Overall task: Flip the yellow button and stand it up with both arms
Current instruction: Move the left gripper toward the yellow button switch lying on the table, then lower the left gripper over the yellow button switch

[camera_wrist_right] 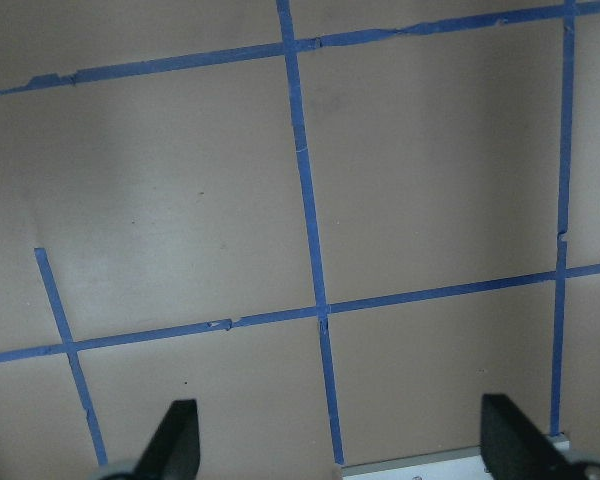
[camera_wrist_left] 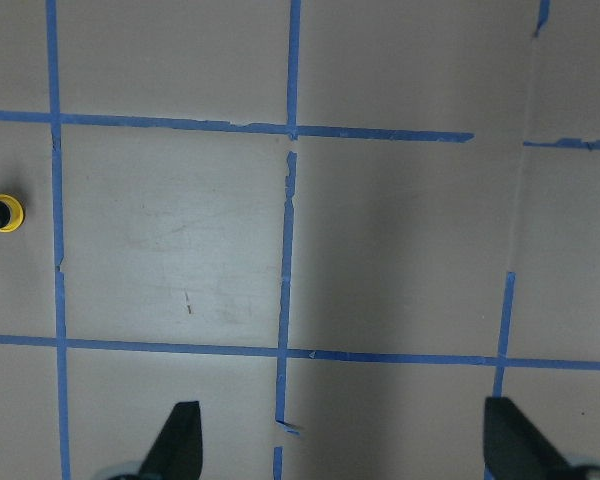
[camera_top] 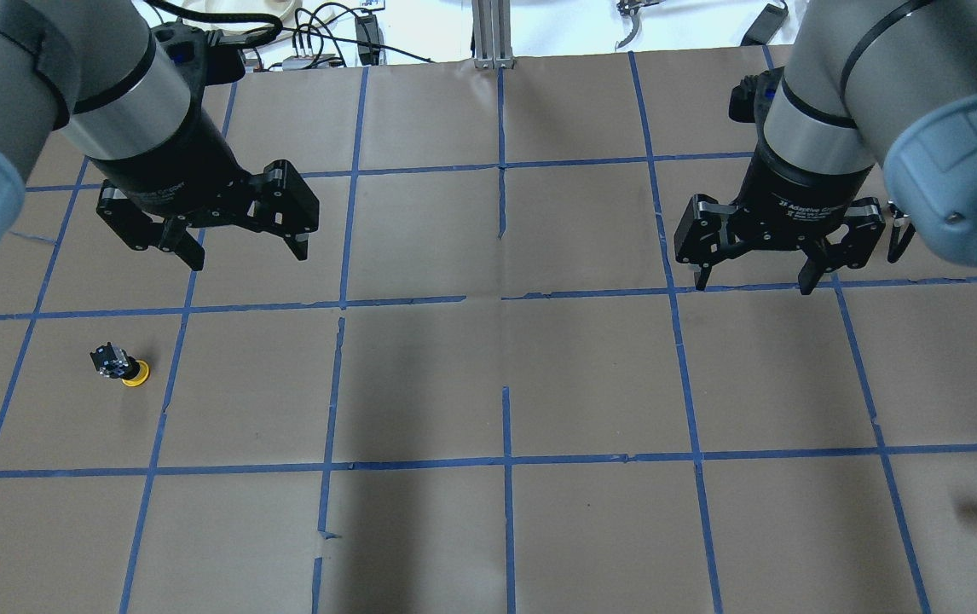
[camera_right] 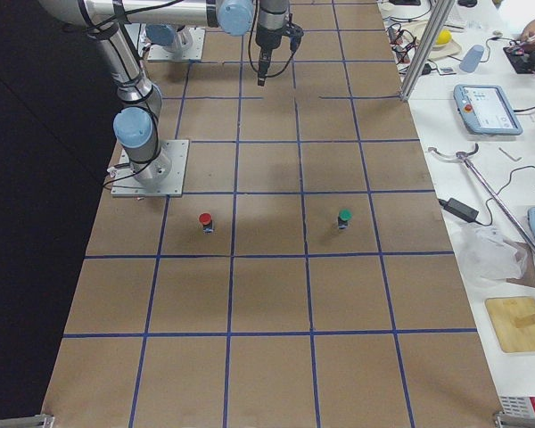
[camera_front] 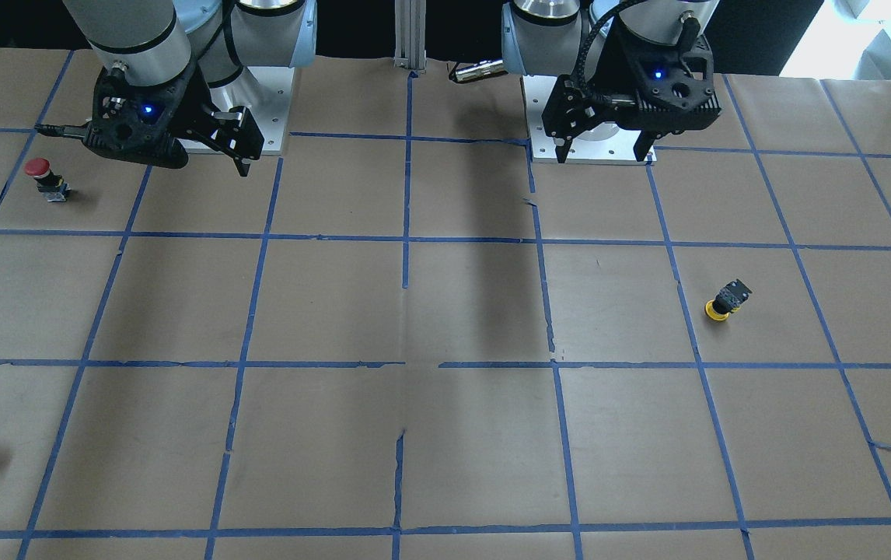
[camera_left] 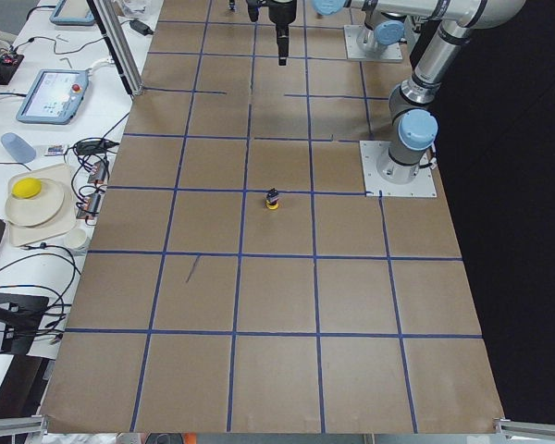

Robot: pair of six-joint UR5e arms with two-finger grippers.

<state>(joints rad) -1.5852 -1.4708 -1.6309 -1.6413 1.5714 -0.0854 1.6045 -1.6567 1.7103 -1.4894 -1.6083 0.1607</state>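
The small yellow-capped, black-bodied push button [camera_top: 122,367] rests cap-down at the overhead view's middle left, so the black left gripper [camera_top: 250,256] and right gripper [camera_top: 754,283] hover wide-jawed, seemingly ready.

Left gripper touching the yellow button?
Apart. The overhead view shows the left gripper open and empty, with bare table plainly between it and the yellow button.

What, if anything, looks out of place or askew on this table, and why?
The yellow button, on the robot's left side, rests upside down, with its yellow cap at the bottom and its black body pointing up. The red button stands cap-up by comparison.
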